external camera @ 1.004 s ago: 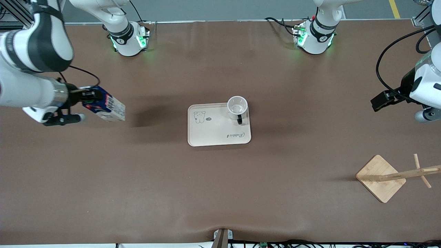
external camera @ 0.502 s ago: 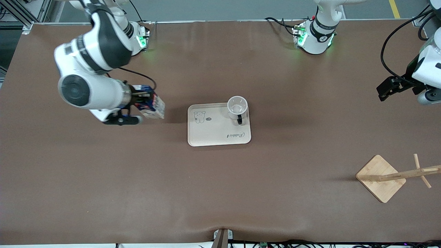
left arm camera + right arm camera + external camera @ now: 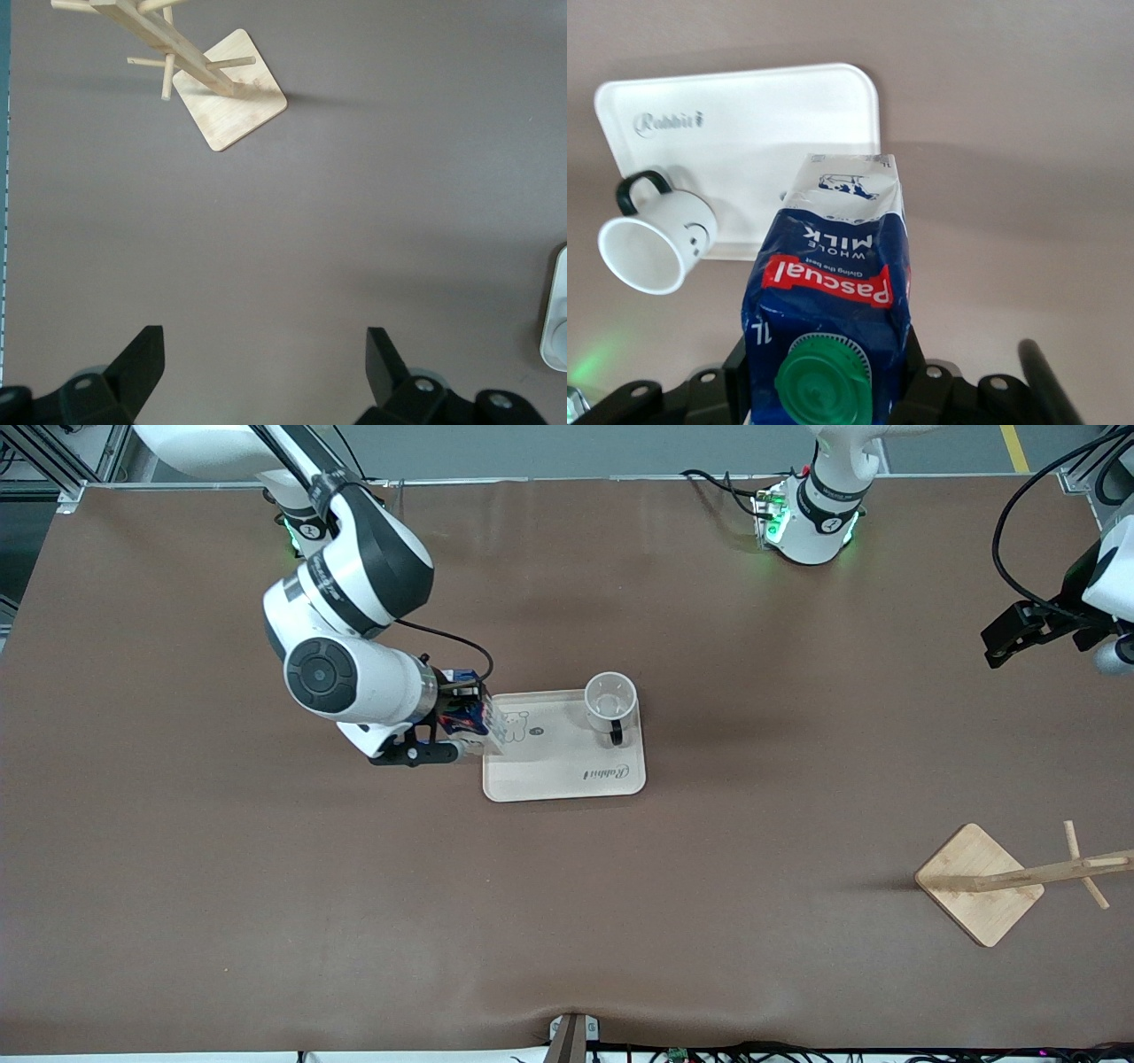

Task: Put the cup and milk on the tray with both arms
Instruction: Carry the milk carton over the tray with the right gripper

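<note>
Over tray [image 3: 567,779] edge, right claw [image 3: 456,722] grips milk [image 3: 483,724].

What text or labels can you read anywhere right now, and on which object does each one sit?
"Rabbit" in grey script: on the flat cream rectangular tray.
"Pascual" in white on a red band: on the tall dark-blue milk carton.
"WHOLE MILK": same carton, above the band.
Smaller print under "WHOLE MILK": too small to read.
White smiley-face mug: drawing only, no words.

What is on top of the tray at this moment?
The cup stands on the tray. The milk, held by the right gripper, hangs over its edge, covering the bear drawing.
</note>
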You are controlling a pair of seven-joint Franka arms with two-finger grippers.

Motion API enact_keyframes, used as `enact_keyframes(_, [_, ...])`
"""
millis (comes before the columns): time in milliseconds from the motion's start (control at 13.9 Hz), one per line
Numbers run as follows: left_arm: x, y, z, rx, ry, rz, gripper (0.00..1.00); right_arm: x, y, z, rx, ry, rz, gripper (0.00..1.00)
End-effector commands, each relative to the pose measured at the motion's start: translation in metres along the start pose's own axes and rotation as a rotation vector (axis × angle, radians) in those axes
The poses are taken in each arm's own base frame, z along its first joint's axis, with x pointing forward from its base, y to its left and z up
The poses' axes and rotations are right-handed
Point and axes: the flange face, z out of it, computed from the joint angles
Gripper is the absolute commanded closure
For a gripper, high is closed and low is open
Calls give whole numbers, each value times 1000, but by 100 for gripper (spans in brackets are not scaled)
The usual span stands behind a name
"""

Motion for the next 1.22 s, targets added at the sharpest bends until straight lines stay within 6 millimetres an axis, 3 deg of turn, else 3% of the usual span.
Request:
enact_keyframes(0, [-5, 0, -7, -14, -4, 15, 0, 6, -25, 20, 1, 2, -18, 100])
enact_keyframes(358, [-5, 0, -6, -13, -7, 13, 0, 10, -42, 59, -43, -25, -32, 100])
enact_keyframes(645, [-5, -2, -6, -11, -10, 8, 0, 15, -48, 70, -52, -19, 8, 99])
enact_keyframes(717, [-3, -1, -5, -12, -8, 9, 0, 17, -47, 73, -58, -18, 14, 70])
enact_keyframes(789, [-3, -1, -5, -13, -6, 9, 0, 18, -46, 74, -60, -18, 23, 6])
enact_keyframes(860, [-2, -1, -4, -13, -6, 8, 0, 20, -46, 73, -70, 3, 16, 0])
enact_keyframes(1147, [-3, -1, -6, -13, -3, 7, 0, 22, -46, 72, -77, 28, 10, 0])
